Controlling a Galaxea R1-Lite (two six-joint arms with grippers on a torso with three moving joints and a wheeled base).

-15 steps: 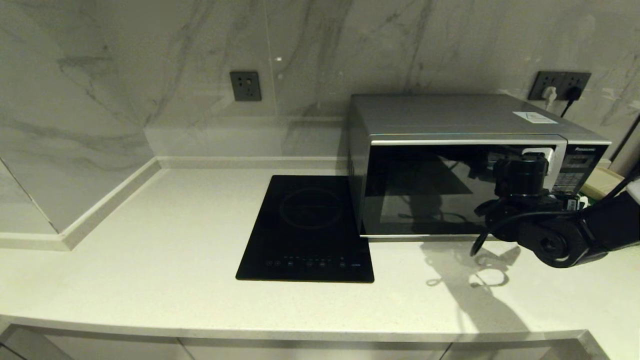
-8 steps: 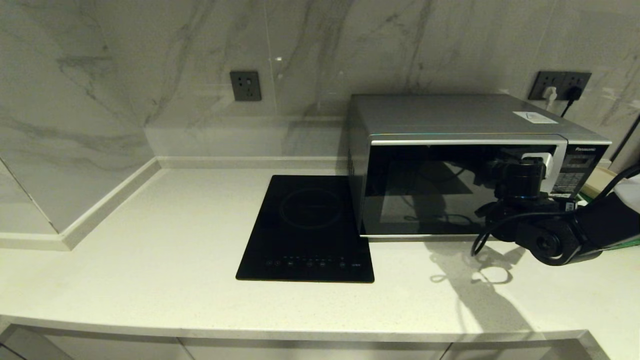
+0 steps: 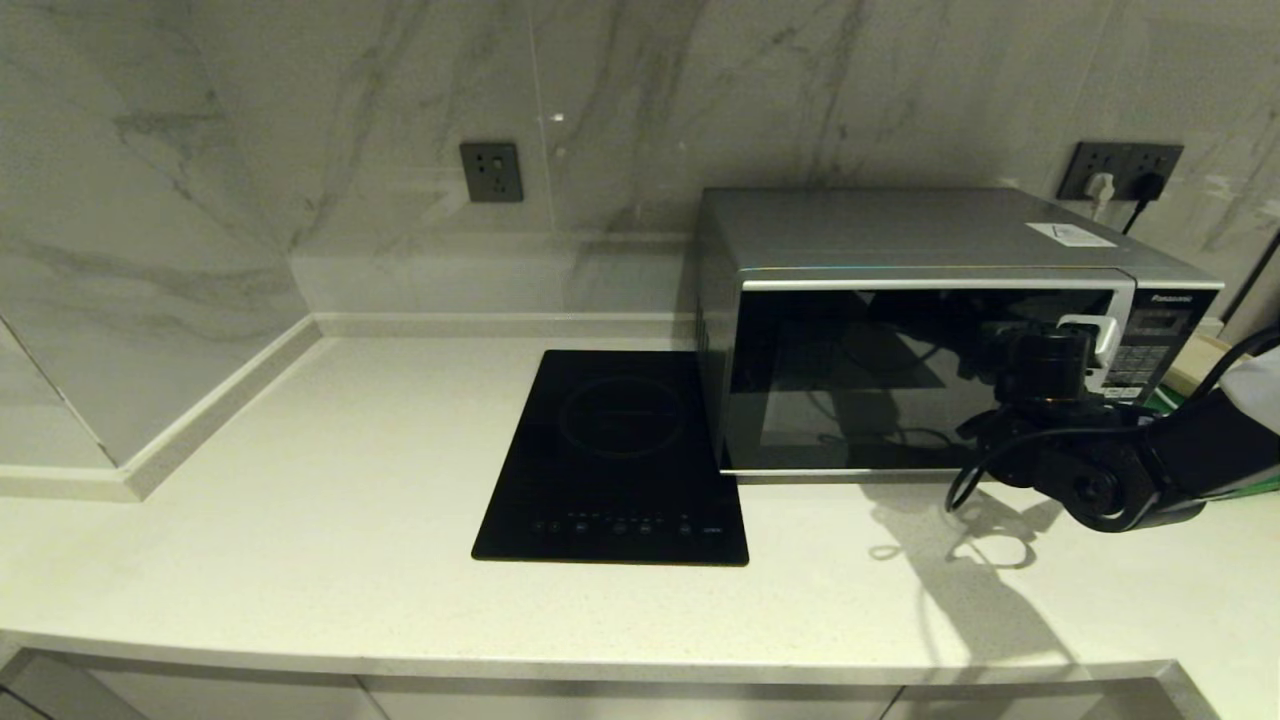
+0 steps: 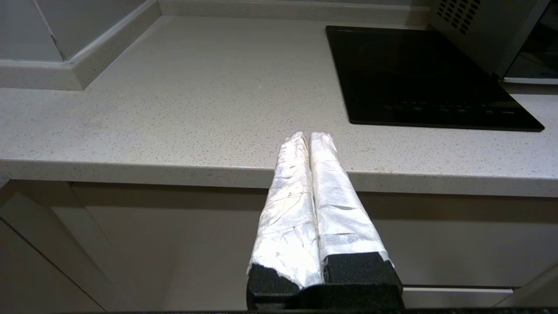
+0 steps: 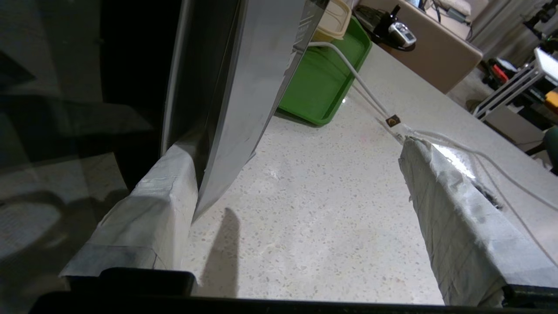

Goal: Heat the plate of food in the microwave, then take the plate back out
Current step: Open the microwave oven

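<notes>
The silver microwave [image 3: 920,240] stands at the right of the counter with its dark glass door [image 3: 850,380] shut. The plate of food is out of view. My right gripper [image 3: 1078,342] is open at the door's right side. In the right wrist view, the right gripper [image 5: 295,146] has one taped finger [image 5: 152,205] tucked between the glass and the curved handle strip [image 5: 244,96]. Its other finger [image 5: 453,218] hangs free over the counter. My left gripper [image 4: 308,136] is parked, shut and empty, just in front of the counter's edge.
A flat black induction hob [image 3: 615,455] lies to the left of the microwave. A green tray [image 5: 322,83] holding a pale lidded box [image 5: 333,19] sits just beyond the microwave's right side. A white cable [image 5: 362,83] runs across the counter there.
My right gripper has shifted slightly right and down along the door's handle side. The door stays shut.
</notes>
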